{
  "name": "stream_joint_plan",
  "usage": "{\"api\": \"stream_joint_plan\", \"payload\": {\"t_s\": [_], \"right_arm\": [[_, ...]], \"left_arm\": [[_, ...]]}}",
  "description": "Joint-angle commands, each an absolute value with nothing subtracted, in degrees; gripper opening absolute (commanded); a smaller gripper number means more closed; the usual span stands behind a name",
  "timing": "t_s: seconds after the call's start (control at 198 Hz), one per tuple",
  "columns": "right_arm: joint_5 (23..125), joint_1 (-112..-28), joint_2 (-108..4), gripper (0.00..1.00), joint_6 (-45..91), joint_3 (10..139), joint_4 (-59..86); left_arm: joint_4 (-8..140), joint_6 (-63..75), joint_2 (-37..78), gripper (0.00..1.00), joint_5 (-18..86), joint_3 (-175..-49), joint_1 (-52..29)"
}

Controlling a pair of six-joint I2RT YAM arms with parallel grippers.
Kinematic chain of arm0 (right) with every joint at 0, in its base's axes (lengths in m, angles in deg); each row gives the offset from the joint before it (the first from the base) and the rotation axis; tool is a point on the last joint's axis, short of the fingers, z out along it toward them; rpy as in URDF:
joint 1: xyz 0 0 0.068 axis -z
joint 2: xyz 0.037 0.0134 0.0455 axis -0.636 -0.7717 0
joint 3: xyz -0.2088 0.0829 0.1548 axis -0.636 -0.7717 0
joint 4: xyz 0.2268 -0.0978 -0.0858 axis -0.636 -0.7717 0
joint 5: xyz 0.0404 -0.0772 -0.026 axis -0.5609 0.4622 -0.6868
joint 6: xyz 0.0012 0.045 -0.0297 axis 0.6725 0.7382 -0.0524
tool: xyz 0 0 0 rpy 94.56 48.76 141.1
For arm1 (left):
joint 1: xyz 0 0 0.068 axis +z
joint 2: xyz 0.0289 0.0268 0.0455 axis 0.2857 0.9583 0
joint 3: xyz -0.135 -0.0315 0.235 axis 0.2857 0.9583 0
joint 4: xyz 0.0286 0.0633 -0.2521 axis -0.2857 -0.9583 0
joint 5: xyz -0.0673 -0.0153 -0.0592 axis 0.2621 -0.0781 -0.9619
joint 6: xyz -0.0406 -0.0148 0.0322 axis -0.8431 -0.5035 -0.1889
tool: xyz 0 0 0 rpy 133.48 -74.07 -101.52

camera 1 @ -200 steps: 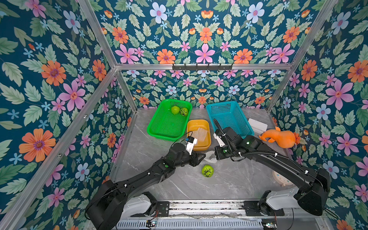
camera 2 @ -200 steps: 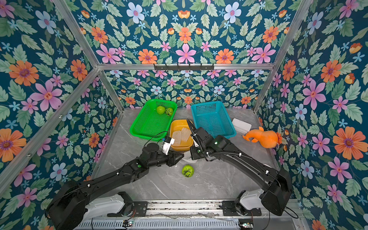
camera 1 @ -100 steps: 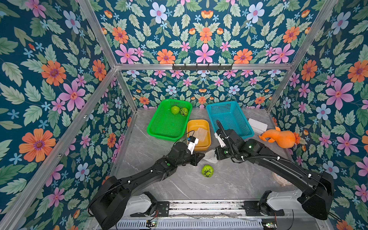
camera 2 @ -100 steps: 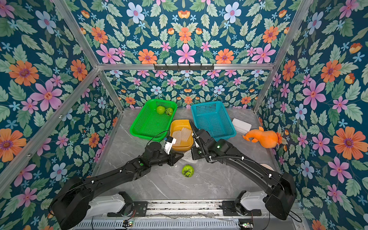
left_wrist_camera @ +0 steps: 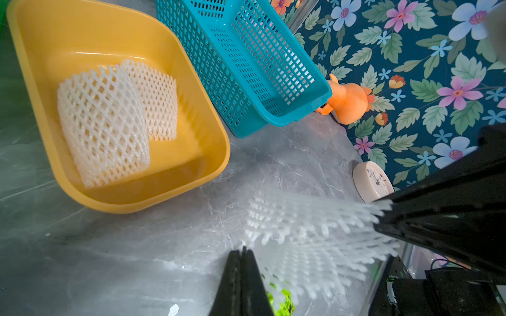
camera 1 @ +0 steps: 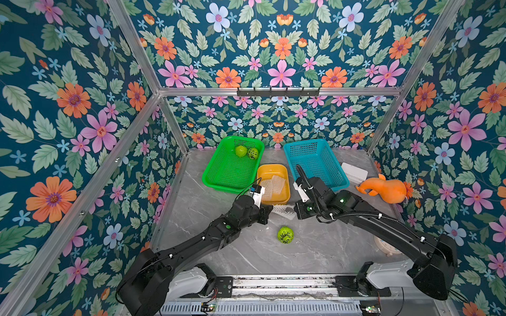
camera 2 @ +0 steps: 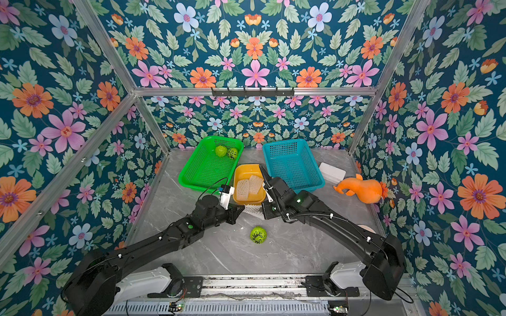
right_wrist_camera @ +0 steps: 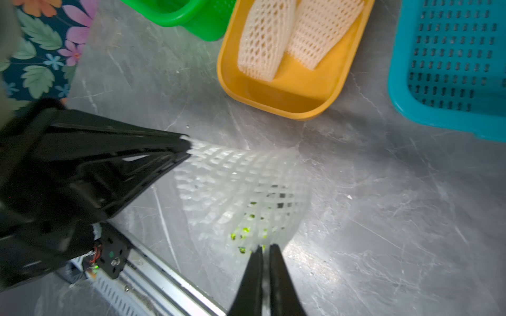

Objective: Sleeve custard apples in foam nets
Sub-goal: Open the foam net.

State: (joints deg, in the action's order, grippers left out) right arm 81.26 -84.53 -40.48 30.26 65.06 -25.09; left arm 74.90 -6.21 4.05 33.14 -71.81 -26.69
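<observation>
A white foam net [camera 1: 282,210] hangs stretched between my two grippers, just in front of the yellow tub [camera 1: 286,171]. My left gripper [left_wrist_camera: 242,249] is shut on one edge of the net [left_wrist_camera: 306,232]. My right gripper [right_wrist_camera: 264,249] touches the opposite edge [right_wrist_camera: 241,186], with a narrow gap showing between its jaws. One custard apple [camera 1: 285,234] lies on the table below, showing green through the mesh. Two more custard apples [camera 1: 241,151] sit in the green basket [camera 1: 216,180]. Two flat foam nets [camera 1: 273,184] lie in the yellow tub.
A turquoise basket [camera 1: 315,161] stands behind my right arm. Further right lie a white box [camera 1: 354,172] and an orange gourd toy [camera 1: 386,188]. A round white clock face [left_wrist_camera: 371,180] lies near the right wall. Flowered walls close in three sides.
My left gripper closed on the net's edge. My right gripper's jaws have just parted slightly. Both arms stayed almost in place by the yellow tub.
</observation>
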Motion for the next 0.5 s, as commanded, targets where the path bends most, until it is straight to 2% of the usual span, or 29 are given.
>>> {"api": "stream_joint_plan", "payload": {"t_s": [0.0, 0.061, 0.091, 0.222, 0.328, 0.358, 0.5], "right_arm": [[76.54, -84.58, -39.99, 0.52, 29.95, 66.24, -23.55], [75.55, -84.13, -39.49, 0.53, 29.97, 66.87, -24.25], [74.94, -83.7, -39.35, 0.58, 30.16, 67.14, -24.74], [70.51, -79.9, -39.07, 0.61, 30.99, 68.34, -25.7], [69.16, -77.05, -38.81, 0.88, 31.73, 69.3, -25.85], [69.79, -76.92, -38.82, 0.99, 31.72, 69.67, -26.12], [69.93, -76.7, -40.29, 0.99, 32.25, 70.26, -26.16]], "left_arm": [[78.05, -3.57, 3.87, 0.0, 31.41, -71.71, -26.7], [78.69, -1.73, 2.98, 0.0, 32.62, -70.9, -26.68], [79.09, -0.37, 2.36, 0.0, 33.36, -70.34, -26.7], [84.69, 6.21, -1.05, 0.0, 37.58, -65.6, -27.41], [88.9, 9.28, -2.6, 0.0, 42.0, -62.4, -27.75], [89.35, 9.76, -2.42, 0.0, 42.66, -62.3, -27.77], [91.88, 10.23, -0.78, 0.0, 42.92, -62.75, -28.2]]}}
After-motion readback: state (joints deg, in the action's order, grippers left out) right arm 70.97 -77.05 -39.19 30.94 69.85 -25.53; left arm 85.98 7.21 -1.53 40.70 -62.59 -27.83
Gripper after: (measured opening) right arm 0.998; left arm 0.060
